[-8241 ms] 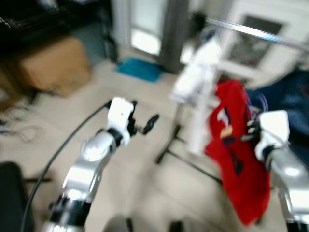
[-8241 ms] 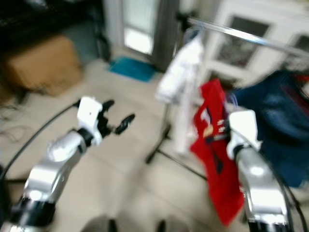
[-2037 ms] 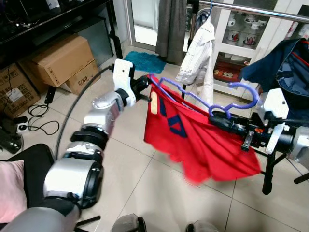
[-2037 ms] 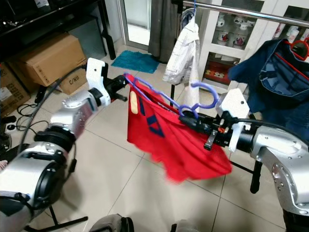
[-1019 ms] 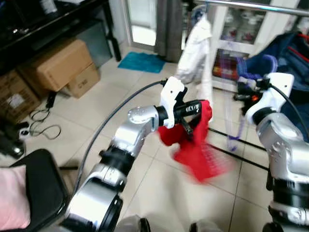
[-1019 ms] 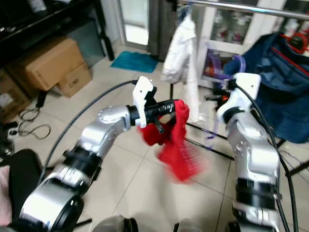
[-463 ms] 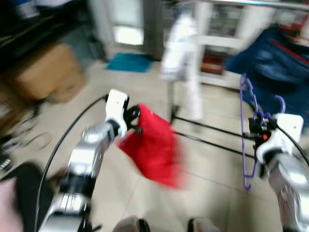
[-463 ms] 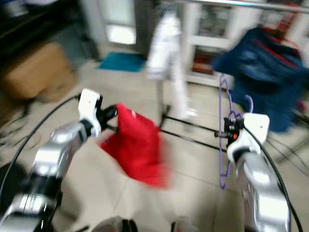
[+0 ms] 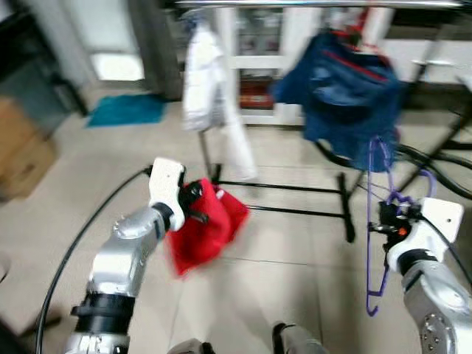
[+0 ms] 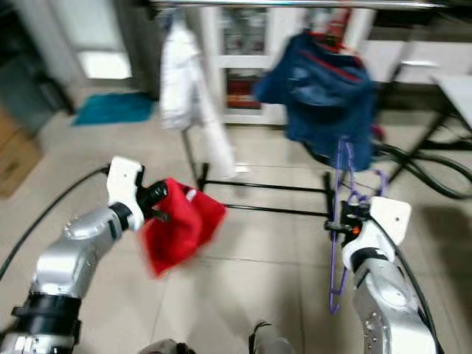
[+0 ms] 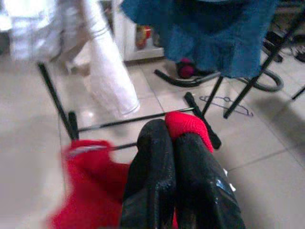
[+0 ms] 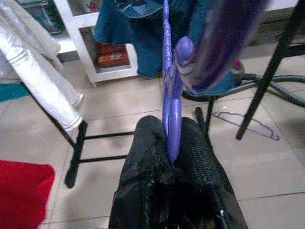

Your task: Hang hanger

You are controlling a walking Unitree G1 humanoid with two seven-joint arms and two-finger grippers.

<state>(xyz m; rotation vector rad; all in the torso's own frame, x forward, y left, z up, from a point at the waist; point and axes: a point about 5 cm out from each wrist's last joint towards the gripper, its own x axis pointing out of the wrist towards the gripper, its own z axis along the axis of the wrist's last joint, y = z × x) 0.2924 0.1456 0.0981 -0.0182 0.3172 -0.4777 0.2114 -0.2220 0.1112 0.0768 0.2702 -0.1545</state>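
A bare purple hanger [image 9: 375,221] hangs sideways, hook to the right, from my right gripper [image 9: 386,226], which is shut on it at the lower right. In the right wrist view the hanger [image 12: 170,102] sits pinched between the black fingers [image 12: 143,157]. My left gripper [image 9: 193,200] is shut on a bunched red garment [image 9: 200,230] that droops toward the floor at the left centre. In the left wrist view red cloth [image 11: 188,125] pokes out between the shut fingertips [image 11: 155,143]. The metal rail [image 9: 317,4] runs across the top.
A white shirt [image 9: 208,81] and a blue garment [image 9: 346,85] hang on the rail. The rack's black base bars [image 9: 295,212] cross the tiled floor. A spare hanger [image 12: 248,125] lies on the floor. A teal mat [image 9: 125,110] and a cardboard box [image 9: 22,158] are at the left.
The red garment has come off the purple hanger and now hangs from my left gripper alone. My right gripper still holds the bare hanger sideways. The camera has swung right toward the rack.
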